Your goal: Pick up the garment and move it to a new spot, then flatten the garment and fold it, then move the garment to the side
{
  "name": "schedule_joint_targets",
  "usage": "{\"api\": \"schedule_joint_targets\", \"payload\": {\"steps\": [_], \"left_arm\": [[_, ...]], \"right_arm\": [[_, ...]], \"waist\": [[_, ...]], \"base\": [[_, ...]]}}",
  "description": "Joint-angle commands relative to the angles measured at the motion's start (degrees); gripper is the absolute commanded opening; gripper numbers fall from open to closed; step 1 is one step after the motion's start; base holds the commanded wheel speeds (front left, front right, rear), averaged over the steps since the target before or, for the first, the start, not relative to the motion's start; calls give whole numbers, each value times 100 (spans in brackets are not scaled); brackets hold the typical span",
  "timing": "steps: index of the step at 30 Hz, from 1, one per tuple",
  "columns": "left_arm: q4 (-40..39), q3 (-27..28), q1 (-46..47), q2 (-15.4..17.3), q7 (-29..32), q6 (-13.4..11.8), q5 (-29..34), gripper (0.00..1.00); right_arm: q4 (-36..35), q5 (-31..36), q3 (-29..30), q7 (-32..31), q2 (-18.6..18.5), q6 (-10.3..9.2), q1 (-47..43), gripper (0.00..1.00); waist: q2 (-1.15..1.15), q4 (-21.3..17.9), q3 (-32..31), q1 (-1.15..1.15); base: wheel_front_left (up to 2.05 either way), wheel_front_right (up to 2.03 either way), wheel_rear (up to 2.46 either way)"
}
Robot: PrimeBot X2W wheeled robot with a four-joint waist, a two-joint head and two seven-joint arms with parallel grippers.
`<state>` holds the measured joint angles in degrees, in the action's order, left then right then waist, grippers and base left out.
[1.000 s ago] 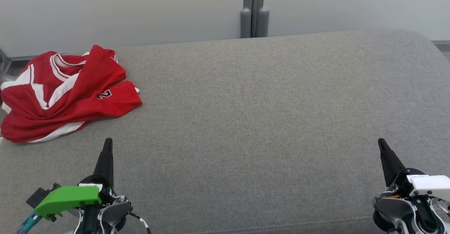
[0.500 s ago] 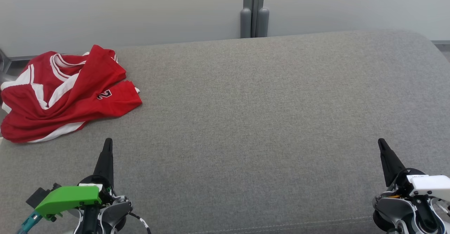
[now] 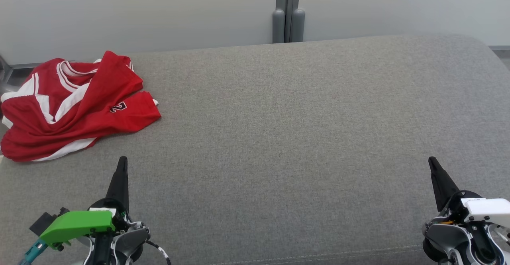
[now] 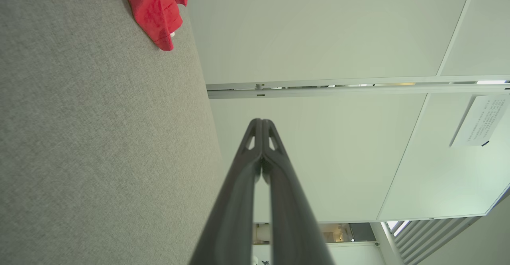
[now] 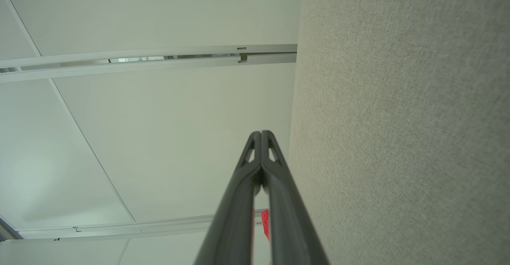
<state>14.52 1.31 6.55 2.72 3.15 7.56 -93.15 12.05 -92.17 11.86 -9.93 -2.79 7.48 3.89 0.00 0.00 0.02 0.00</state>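
Note:
The garment (image 3: 71, 105) is a red jersey with white trim, lying crumpled at the far left of the grey upholstered surface (image 3: 287, 137). One corner of the garment (image 4: 157, 10) appears at the top of the left wrist view. My left gripper (image 3: 122, 159) hovers at the lower left, a short way in front of the jersey and apart from it, shut with nothing between its fingers. In its own wrist view the left gripper (image 4: 261, 120) has its tips pressed together. My right gripper (image 3: 432, 159) sits far off at the lower right, shut and empty; the right gripper (image 5: 260, 132) looks the same up close.
A pale wall with a grey vertical post (image 3: 288, 10) runs behind the surface's far edge. The surface rounds off at the right end (image 3: 490, 57). A small red patch (image 5: 265, 223) peeks between the right fingers.

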Motion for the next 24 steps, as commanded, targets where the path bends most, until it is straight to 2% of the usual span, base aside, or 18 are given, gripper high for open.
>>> {"api": "schedule_joint_targets", "payload": {"steps": [1, 18, 19, 24], "left_arm": [[-22, -1, 69, 5, 20, 20, 39, 0], [-22, -1, 69, 6, 20, 20, 40, 0], [15, -2, -8, -1, -6, -1, 3, 100], [145, -53, -169, -13, -68, -7, 39, 100]], "right_arm": [[7, -4, 1, 4, -21, 3, 51, 0], [7, -4, 1, 4, -21, 3, 51, 0], [16, 2, -4, 4, 4, 0, -9, 100], [151, 31, -86, 70, 62, -1, -139, 100]], "waist": [[0, 0, 0, 0], [0, 0, 0, 0], [0, 0, 0, 0], [0, 0, -2, 0]], "base": [[0, 0, 0], [0, 0, 0], [0, 0, 0], [0, 0, 0]]}}
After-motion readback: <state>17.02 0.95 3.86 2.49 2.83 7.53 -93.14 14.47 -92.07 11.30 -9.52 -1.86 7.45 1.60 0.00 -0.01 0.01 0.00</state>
